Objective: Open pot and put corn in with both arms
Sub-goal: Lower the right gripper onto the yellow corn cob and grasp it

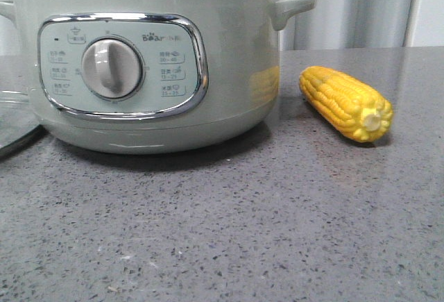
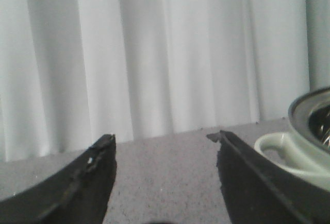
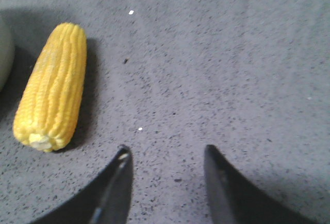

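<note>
Speckled grey counter up front; pot at ten o'clock, lid off, corn lying at two o'clock. Left gripper and right gripper both spread, empty. Round cob could roll from an off-centre pinch

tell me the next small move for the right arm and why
Probably shift the right gripper sideways over the corn. Its fingers are open and empty above bare counter, with the cob lying off to one side beside the pot, which already looks uncovered.
</note>
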